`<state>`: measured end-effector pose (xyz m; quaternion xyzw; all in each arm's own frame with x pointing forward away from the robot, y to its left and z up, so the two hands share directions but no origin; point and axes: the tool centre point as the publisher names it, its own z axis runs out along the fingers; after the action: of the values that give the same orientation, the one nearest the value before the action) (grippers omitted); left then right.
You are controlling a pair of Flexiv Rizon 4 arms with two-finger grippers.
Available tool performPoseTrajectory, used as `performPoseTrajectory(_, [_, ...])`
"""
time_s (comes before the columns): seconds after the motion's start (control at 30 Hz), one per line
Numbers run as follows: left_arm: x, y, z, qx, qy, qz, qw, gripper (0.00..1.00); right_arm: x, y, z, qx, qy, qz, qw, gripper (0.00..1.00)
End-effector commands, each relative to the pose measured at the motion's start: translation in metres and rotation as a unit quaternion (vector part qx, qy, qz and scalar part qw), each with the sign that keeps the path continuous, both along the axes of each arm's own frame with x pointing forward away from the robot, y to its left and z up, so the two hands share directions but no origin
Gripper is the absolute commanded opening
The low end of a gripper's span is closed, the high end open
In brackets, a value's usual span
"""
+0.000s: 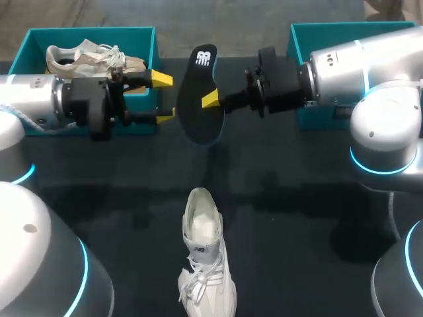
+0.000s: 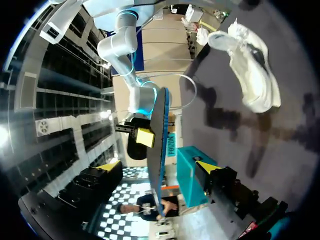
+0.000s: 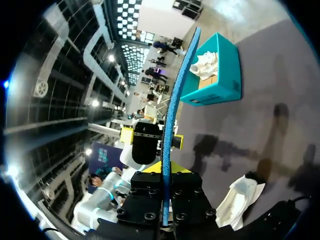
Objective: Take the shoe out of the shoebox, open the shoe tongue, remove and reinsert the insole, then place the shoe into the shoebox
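**Black insole held in the air, clear of the shoe**

White shoe (image 1: 206,264) lies at the middle of the worktop's (image 1: 297,231) near edge, toe toward that edge, mouth open, touched by neither arm. Above the worktop's middle, toward the far edge, the right gripper (image 1: 211,100) pinches the insole (image 1: 197,125) by one long edge. The left gripper (image 1: 164,96) sits just beside the insole's other edge, fingers wide and empty. At the far left corner the shoebox (image 1: 142,33) holds a second shoe (image 1: 86,58). A second teal box (image 1: 297,39) stands at the far right corner.

Risks: the thin, flexible insole may twist or slip in its one-sided pinch. On reinsertion the unheld shoe would likely slide or tip under the push.
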<state>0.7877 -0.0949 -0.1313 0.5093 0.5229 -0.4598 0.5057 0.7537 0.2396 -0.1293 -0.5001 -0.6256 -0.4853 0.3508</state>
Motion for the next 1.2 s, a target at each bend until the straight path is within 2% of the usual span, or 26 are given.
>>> performPoseTrajectory(0.03, [-0.008, 0.019, 0.001, 0.085, 0.050, -0.011, 0.995, 1.00, -0.002, -0.002, 0.002, -0.009, -0.032, 0.000, 0.999, 0.00])
performPoseTrajectory(0.07, [-0.008, 0.021, -0.002, 0.112, 0.053, -0.009, 0.992, 1.00, -0.002, -0.003, 0.002, -0.007, -0.042, 0.007, 0.999, 0.00])
performPoseTrajectory(0.57, [-0.008, 0.021, -0.002, 0.112, 0.053, -0.009, 0.992, 1.00, -0.002, -0.003, 0.001, -0.002, -0.047, 0.009, 0.999, 0.00])
performPoseTrajectory(0.7, [-0.016, 0.018, -0.011, 0.150, 0.074, 0.018, 0.986, 1.00, 0.001, -0.005, -0.005, -0.017, -0.058, -0.009, 0.998, 0.00])
performPoseTrajectory(0.73, [-0.018, 0.020, -0.012, 0.161, 0.089, 0.028, 0.983, 1.00, 0.002, -0.008, -0.008, -0.018, -0.070, -0.017, 0.997, 0.00])
performPoseTrajectory(0.8, [-0.016, 0.024, -0.014, 0.180, 0.112, 0.051, 0.976, 1.00, 0.003, -0.012, -0.012, -0.016, -0.079, -0.022, 0.997, 0.00])
performPoseTrajectory(0.97, [-0.012, 0.028, -0.021, 0.272, 0.193, 0.110, 0.936, 1.00, 0.007, -0.024, -0.019, -0.046, -0.111, -0.052, 0.991, 0.00])
performPoseTrajectory(1.1, [-0.013, 0.030, -0.030, 0.310, 0.281, 0.126, 0.899, 1.00, 0.008, -0.030, -0.022, -0.072, -0.142, -0.068, 0.985, 0.00])
performPoseTrajectory(1.2, [-0.015, 0.029, -0.039, 0.333, 0.340, 0.138, 0.869, 1.00, 0.009, -0.032, -0.028, -0.065, -0.166, -0.070, 0.981, 0.00])
